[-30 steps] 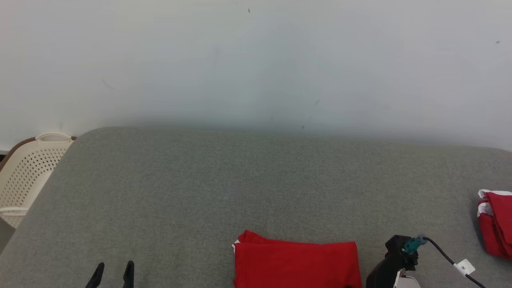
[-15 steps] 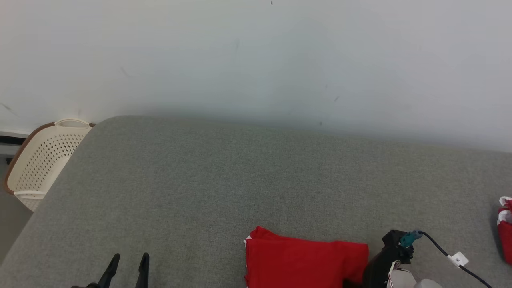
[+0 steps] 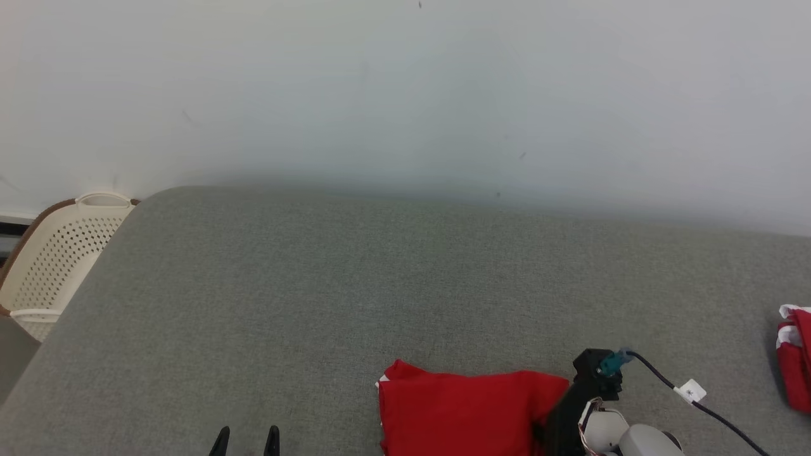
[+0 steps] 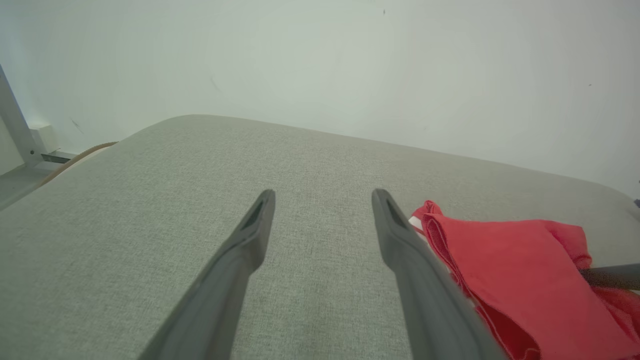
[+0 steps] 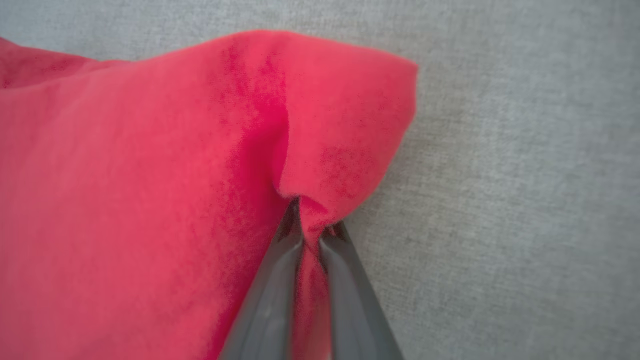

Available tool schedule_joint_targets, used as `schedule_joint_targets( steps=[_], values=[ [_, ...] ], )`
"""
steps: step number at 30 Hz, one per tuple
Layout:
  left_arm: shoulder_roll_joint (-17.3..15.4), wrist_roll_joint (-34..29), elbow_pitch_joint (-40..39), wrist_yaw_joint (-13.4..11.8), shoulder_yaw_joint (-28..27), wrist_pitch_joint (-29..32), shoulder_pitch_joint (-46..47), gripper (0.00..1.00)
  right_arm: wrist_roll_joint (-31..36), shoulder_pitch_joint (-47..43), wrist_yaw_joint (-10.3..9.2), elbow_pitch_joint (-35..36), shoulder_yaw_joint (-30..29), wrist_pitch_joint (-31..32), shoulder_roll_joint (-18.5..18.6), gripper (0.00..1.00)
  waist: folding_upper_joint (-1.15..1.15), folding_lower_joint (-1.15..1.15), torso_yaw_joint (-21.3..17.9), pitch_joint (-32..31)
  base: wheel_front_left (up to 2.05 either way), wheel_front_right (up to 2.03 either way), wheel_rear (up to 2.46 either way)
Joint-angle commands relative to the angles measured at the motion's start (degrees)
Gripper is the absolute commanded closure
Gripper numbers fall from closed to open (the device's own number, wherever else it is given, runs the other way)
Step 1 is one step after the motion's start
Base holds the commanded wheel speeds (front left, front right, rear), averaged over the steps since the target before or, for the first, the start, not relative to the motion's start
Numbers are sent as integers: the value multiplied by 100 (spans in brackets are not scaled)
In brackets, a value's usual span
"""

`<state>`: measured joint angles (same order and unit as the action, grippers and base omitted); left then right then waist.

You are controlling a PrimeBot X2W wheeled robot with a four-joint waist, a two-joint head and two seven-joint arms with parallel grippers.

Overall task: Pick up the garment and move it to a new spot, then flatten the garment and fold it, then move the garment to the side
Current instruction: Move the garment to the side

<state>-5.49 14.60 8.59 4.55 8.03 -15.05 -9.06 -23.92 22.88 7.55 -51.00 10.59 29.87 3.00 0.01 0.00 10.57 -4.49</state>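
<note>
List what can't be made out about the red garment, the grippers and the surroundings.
The garment: near edge cut off by the head view's bottom; right end hidden behind the right arm.
The right gripper: shut on a garment corner; layers pinched hidden inside the fold.
The red pile: cut by the head view's right edge.
The basket: contents hidden by its wall.

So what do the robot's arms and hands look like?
Each gripper has two long, thin, dark grey jaws that narrow to tips: see the left gripper and right gripper. The right arm has a black wrist block, a teal plug, a black cable with a little white tag, and a rounded pale forearm.
</note>
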Motion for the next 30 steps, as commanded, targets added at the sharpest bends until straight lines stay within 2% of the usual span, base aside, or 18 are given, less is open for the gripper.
schedule_joint_targets(
  steps=[1,8,11,22,26,30],
  values=[
    [39,-34,-27,38,-55,-16,-43,0,222,129,-13,-51,-76,-65,-19,100,-1,0,-165,-45,0,0,0],
    [59,17,113,249,-356,-16,112,0,1393,544,-14,196,-845,7,-9,100,-1,0,-628,-78,0,0,0],
    [-56,115,330,300,-471,-16,304,0,1843,693,-14,417,-1223,122,34,100,-1,0,-797,-19,0,0,0],
    [-485,637,498,287,260,-16,929,0,2749,1456,-14,744,-1973,531,617,100,-1,0,-1060,348,0,0,0],
    [-593,770,604,288,438,-16,1177,0,2980,1757,-14,702,-2038,708,820,100,-1,0,-1046,495,0,0,0],
    [-859,1020,824,286,591,-16,1423,0,3082,1975,-14,811,-1876,864,1257,100,-1,0,-990,583,0,0,0]
  ],
)
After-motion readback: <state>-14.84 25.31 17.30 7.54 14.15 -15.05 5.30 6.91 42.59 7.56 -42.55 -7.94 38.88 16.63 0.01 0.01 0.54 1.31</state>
